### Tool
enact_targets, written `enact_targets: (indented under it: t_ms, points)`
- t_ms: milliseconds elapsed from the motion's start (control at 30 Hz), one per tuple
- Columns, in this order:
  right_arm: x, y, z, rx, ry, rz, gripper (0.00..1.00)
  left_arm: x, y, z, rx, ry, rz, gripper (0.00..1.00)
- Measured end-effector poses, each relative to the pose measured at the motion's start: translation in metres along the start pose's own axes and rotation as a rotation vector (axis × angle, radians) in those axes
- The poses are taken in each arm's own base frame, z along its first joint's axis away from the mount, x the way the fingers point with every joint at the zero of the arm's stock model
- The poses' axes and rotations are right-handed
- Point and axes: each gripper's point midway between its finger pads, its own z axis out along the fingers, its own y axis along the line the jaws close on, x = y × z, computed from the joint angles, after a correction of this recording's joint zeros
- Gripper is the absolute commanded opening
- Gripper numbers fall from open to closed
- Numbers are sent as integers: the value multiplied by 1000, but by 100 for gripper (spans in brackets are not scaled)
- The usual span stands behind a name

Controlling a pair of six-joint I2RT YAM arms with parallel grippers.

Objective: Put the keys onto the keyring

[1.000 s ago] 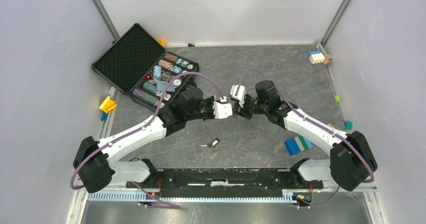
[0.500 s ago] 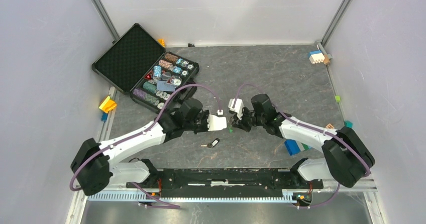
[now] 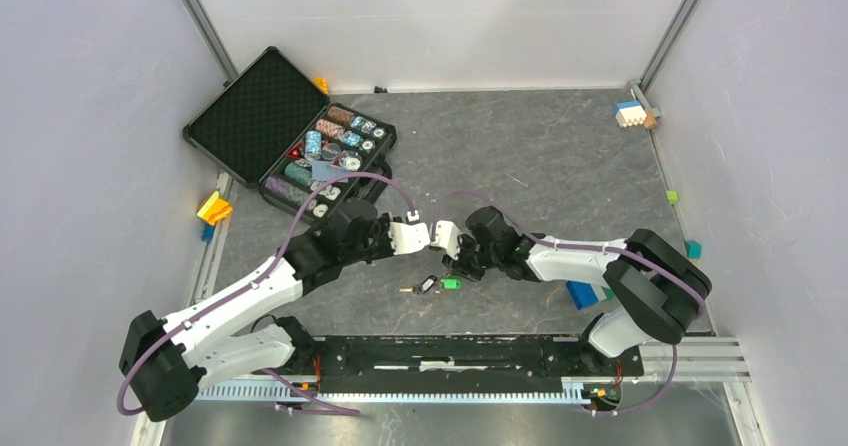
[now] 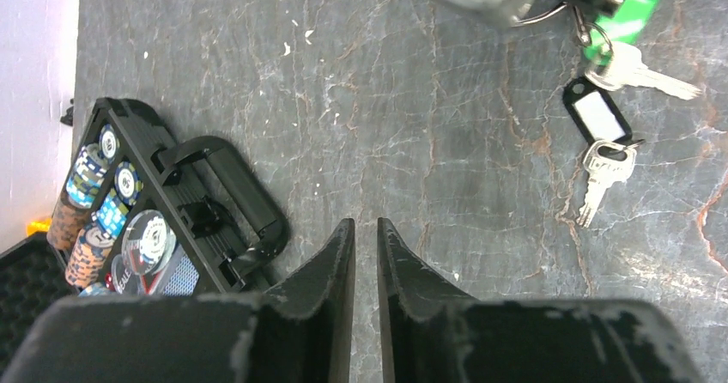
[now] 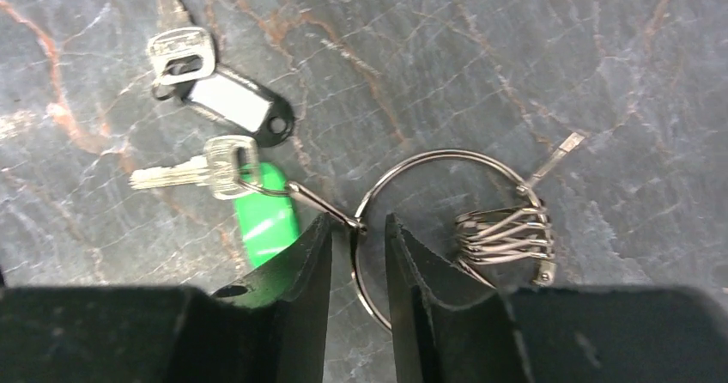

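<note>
The keyring (image 5: 446, 228), a thin silver ring carrying a bundle of wire loops (image 5: 506, 233), lies flat on the dark table. A clip joins it to the green-headed key (image 5: 268, 215). The black-headed key (image 5: 232, 104) lies loose beside it, not on the ring. My right gripper (image 5: 356, 228) is low over the ring, open, with the ring wire passing untouched between its fingers. My left gripper (image 4: 365, 228) hovers a little to the left, narrowly open with nothing in it. The left wrist view shows both keys (image 4: 598, 117) at upper right. From above, the green key (image 3: 451, 283) and black key (image 3: 422, 286) lie near the grippers.
An open black case (image 3: 255, 116) of poker chips stands at the back left, its handle (image 4: 232, 185) close to my left fingers. A blue-green block (image 3: 590, 291) sits right of the right arm. Small coloured blocks (image 3: 632, 114) lie along the table's edges.
Both arms have come down and toward the near edge. Both grippers have opened. The ring with the green key, earlier held up between them, now lies on the table by the black key.
</note>
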Motion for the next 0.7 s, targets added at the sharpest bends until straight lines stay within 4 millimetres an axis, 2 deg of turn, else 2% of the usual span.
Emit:
enact_targets:
  t_ms: [100, 333, 533, 700]
  points:
    - [-3, -10, 0, 47, 22, -10, 39, 2, 1, -2, -4, 8, -12, 32]
    - [-15, -42, -8, 181, 53, -66, 40, 5, 4, -3, -18, 19, -15, 37]
    - [-7, -54, -18, 217, 86, -62, 43, 7, 5, -3, -25, 23, -30, 56]
    - [-2, -83, -35, 259, 59, 15, 46, 9, 12, -4, -46, 17, -88, 64]
